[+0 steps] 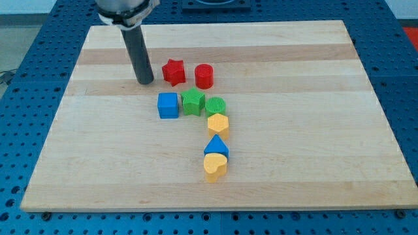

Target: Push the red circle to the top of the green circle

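- My tip (145, 82) rests on the wooden board (313, 156) in the upper left of the frame, just left of the red star (173, 72) and apart from it.
- I have no jaws to report here; the arm ends in a plain dark rod.
- The red circle (204, 76) stands just right of the red star, above the middle of the frame.
- The green circle (215, 106) sits below it and slightly right, beside the green star (192, 102).
- The blue cube (168, 105) is left of the green star.
- Below the green circle run a yellow hexagon (218, 123), a blue triangle (217, 146) and a yellow heart (215, 167).
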Robot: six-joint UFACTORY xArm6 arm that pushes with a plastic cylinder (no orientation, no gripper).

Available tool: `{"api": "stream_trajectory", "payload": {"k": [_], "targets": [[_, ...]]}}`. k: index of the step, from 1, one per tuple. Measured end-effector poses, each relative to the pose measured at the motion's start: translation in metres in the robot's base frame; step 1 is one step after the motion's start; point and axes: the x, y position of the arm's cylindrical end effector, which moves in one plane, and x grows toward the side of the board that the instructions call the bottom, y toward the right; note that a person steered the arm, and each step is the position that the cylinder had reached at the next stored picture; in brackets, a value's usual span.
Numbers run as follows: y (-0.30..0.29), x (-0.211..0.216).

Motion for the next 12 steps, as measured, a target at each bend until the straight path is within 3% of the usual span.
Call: {"api": "stream_trajectory", "payload": {"k": [2, 7, 12], "targets": [[0.018, -0.046], [0.084, -0.034], [0.107, -0.01]]}}
